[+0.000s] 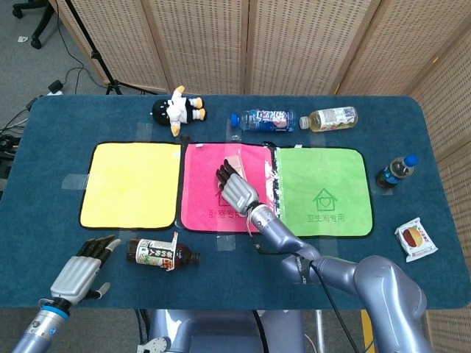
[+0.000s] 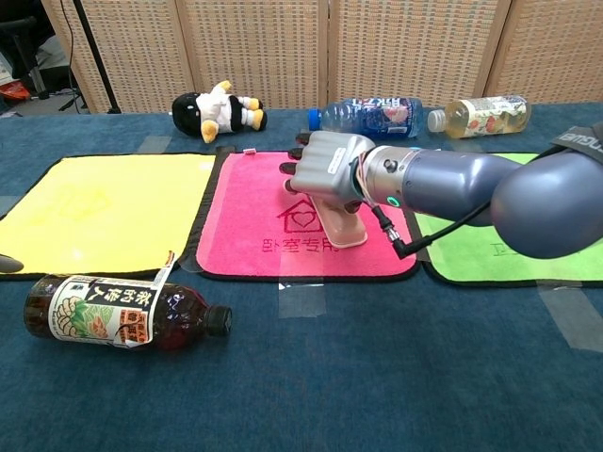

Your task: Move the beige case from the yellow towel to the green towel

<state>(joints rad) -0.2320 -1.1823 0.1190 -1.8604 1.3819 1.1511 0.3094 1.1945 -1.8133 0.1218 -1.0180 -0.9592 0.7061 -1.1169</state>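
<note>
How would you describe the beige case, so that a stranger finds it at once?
Look at the pink towel, the middle of three. The beige case lies on its right part, under the right hand. It is a flat, pale, oblong thing, the only object on any towel.

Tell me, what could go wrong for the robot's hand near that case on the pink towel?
The right hand is over the beige case, which lies flat on the pink towel, so fingers might slide off it or bunch up the cloth. The towels sit edge to edge, so dragging the case toward the green towel could catch on the border. The blue-label bottle lies just behind the towels and could get bumped if the hand swings back.
</note>
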